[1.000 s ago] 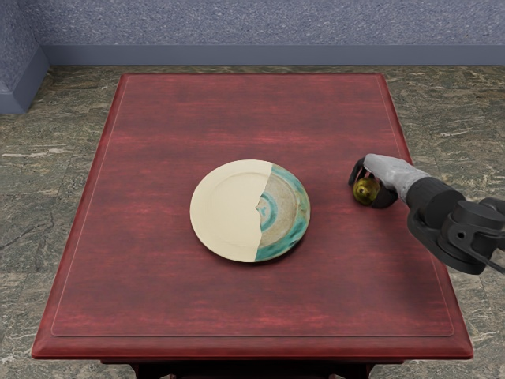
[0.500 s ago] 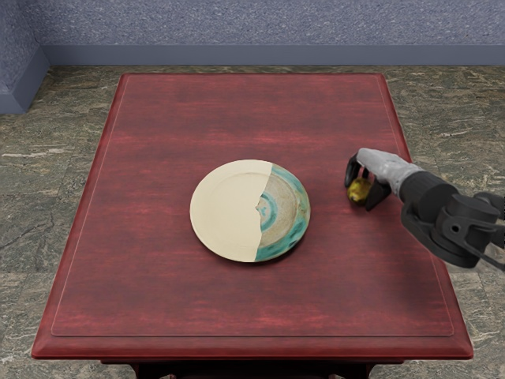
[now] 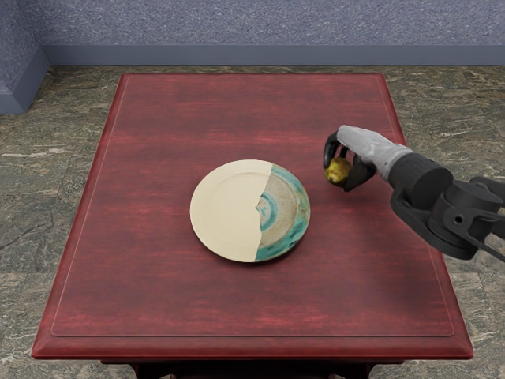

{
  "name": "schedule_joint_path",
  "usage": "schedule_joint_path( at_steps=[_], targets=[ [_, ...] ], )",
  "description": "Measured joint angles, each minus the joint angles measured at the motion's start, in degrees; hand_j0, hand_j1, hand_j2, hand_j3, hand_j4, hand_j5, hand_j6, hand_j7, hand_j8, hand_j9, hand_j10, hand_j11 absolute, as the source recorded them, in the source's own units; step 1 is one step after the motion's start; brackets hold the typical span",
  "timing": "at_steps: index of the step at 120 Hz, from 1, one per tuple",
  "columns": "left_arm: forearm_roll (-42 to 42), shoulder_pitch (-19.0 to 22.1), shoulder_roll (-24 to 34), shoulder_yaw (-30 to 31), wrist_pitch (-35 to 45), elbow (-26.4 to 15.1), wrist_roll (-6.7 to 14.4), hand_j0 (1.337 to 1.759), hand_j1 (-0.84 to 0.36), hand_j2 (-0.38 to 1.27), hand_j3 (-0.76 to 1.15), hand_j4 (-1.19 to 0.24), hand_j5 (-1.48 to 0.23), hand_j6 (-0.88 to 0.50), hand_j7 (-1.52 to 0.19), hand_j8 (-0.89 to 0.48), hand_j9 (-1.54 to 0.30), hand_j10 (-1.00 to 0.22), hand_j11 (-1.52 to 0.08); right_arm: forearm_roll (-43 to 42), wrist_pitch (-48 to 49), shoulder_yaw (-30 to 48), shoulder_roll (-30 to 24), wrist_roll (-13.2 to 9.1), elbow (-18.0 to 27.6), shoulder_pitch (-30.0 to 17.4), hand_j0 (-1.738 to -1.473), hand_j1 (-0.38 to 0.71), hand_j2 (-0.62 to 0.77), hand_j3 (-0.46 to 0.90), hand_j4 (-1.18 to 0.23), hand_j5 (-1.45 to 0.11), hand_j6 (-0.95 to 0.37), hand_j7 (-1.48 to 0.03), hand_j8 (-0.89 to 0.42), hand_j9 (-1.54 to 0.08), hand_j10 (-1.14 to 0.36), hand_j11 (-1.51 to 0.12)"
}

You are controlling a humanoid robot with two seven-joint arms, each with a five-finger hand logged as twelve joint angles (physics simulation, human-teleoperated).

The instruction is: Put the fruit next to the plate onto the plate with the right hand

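Right hand (image 3: 345, 160) curled around small yellow fruit (image 3: 338, 170), right of plate (image 3: 229, 213); fruit likely light, firm, rollable; enclosing grip suits.

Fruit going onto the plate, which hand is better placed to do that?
Right. The right hand is closed around the yellow fruit, close to the plate's teal edge; the left hand is not in view.

Red wooden table (image 3: 158, 260) on stone floor (image 3: 47, 181)
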Motion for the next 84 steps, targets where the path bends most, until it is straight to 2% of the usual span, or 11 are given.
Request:
schedule_joint_path(
  at_steps=[26, 35, 84],
  targets=[
    [0.0, -0.01, 0.0, 0.0, 0.01, -0.01, 0.0, 1.658, 0.35, 0.0, 0.0, 0.0, 0.0, 0.0, 0.0, 0.0, 0.0, 0.0, 0.0, -0.04, 0.31, 1.74, 1.34, -0.02, 1.16, 0.7, -1.655, 0.22, 0.25, 0.0, -0.74, -1.08, -0.42, -1.01, -0.39, -1.06, -0.75, -1.07],
    [0.0, 0.0, 0.0, 0.0, 0.0, -0.02, 0.0, 1.658, 0.35, 0.0, 0.0, 0.0, 0.0, 0.0, 0.0, 0.0, 0.0, 0.0, 0.0, -0.05, 0.51, 1.88, 2.57, -0.03, 1.24, 1.15, -1.656, 0.24, 0.3, 0.0, -0.74, -1.08, -0.41, -1.01, -0.39, -1.06, -0.75, -1.06],
    [0.0, 0.03, 0.0, 0.0, 0.01, -0.01, 0.0, 1.658, 0.35, 0.0, 0.0, 0.0, 0.0, 0.0, 0.0, 0.0, 0.0, 0.0, 0.0, 0.51, 1.09, 1.95, 8.9, -0.01, 1.32, 2.19, -1.657, 0.25, 0.31, 0.0, -0.73, -1.09, -0.39, -1.01, -0.38, -1.06, -0.74, -1.07]
  ],
)
